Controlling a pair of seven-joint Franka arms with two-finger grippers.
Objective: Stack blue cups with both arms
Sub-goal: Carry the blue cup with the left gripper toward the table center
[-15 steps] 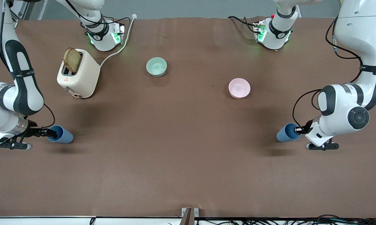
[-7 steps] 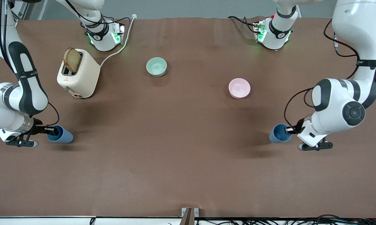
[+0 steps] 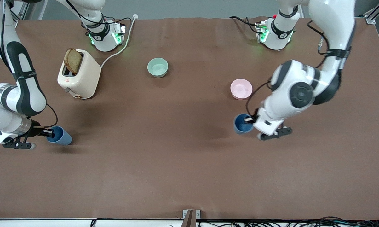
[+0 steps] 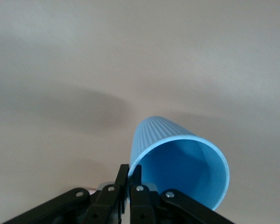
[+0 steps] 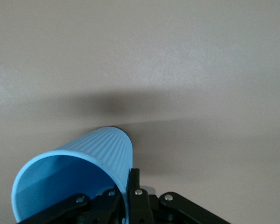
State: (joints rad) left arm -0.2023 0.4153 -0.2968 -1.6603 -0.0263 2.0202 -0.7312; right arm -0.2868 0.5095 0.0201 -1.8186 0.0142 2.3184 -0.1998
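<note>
Two blue cups are each held by the rim. My left gripper (image 3: 248, 119) is shut on one blue cup (image 3: 241, 123), tilted above the table, over a spot a little nearer the front camera than the pink bowl. In the left wrist view its fingers (image 4: 130, 171) pinch the cup's wall (image 4: 177, 161), one inside and one outside. My right gripper (image 3: 49, 133) is shut on the other blue cup (image 3: 60, 136), held low and tilted at the right arm's end of the table. The right wrist view shows that cup (image 5: 79, 170) pinched at its rim by the gripper (image 5: 129, 181).
A pink bowl (image 3: 241, 89) sits close to the left arm's cup, farther from the front camera. A mint-green bowl (image 3: 157, 67) stands near the table's middle. A cream toaster (image 3: 79, 74) with a bread slice and its white cable (image 3: 120, 50) stands near the right arm's base.
My left arm has carried its cup toward the table's middle, ending near the pink bowl. My right arm and its cup have barely shifted.
</note>
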